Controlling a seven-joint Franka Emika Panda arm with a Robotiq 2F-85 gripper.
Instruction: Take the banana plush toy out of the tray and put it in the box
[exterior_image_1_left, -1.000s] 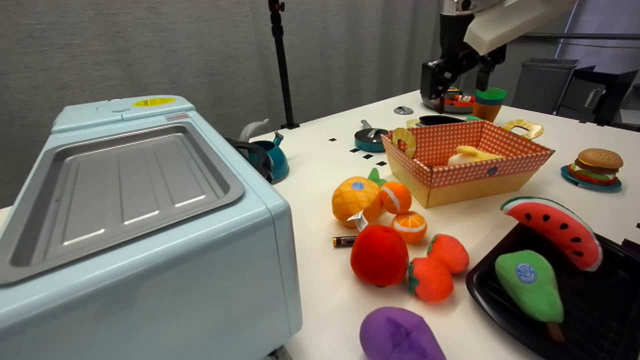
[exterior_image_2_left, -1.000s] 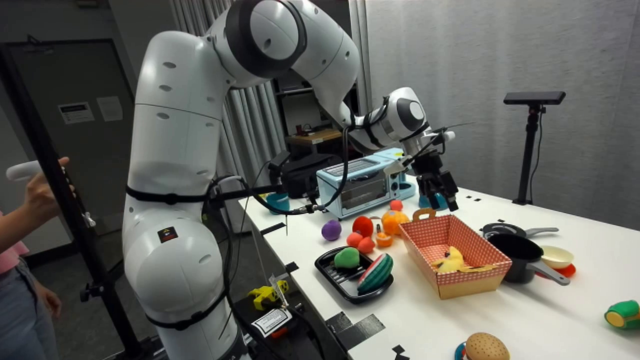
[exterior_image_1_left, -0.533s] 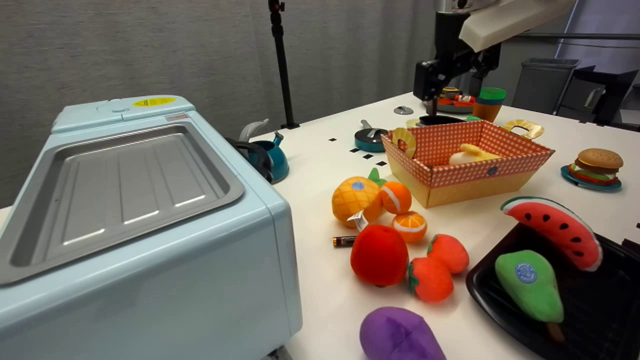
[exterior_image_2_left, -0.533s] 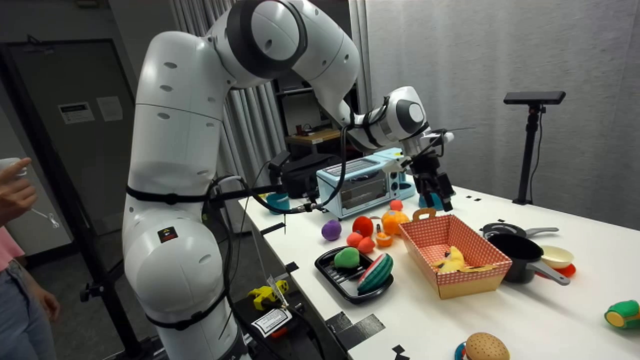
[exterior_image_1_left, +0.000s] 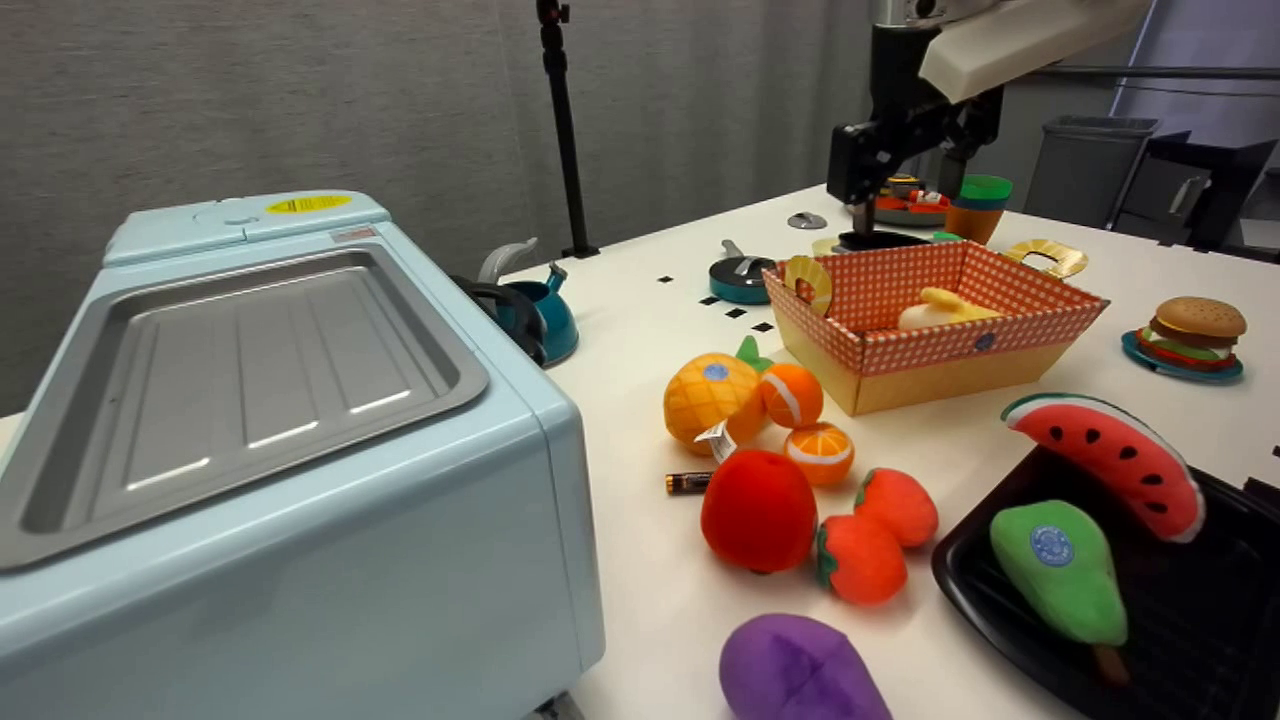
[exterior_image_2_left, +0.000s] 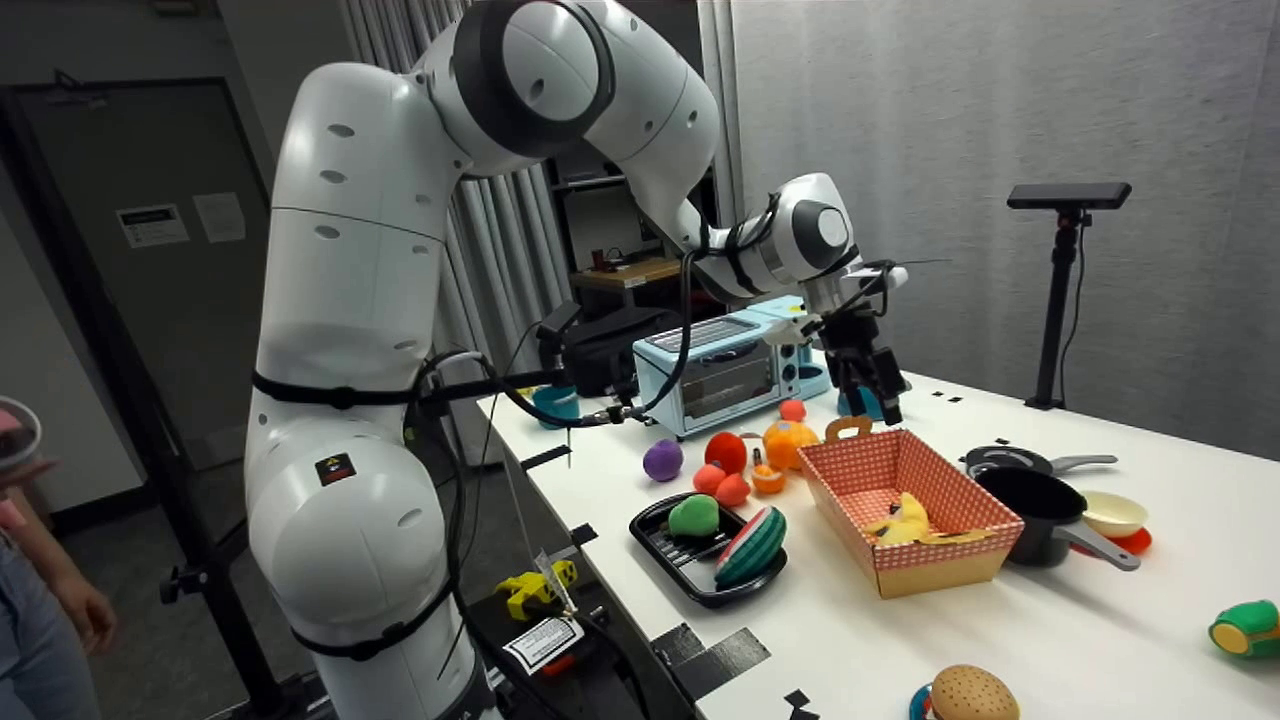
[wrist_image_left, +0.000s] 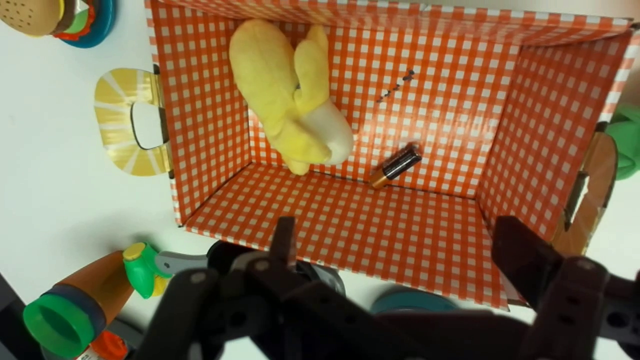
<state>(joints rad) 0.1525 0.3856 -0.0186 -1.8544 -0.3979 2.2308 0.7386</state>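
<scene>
Pincer (wrist_image_left: 397, 239) shifted slightly, spread wide, banana (wrist_image_left: 265, 80) in box (wrist_image_left: 200, 110)

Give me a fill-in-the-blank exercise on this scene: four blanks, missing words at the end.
Of the tray and the box, the one holding the banana plush toy is the ____.
In the tray, a green plush lies beside a slice of ____.
Open or shut, the pincer is ____.
The number of ring-shaped handles on the box is ____.

Missing words: box; watermelon; open; two.
</scene>
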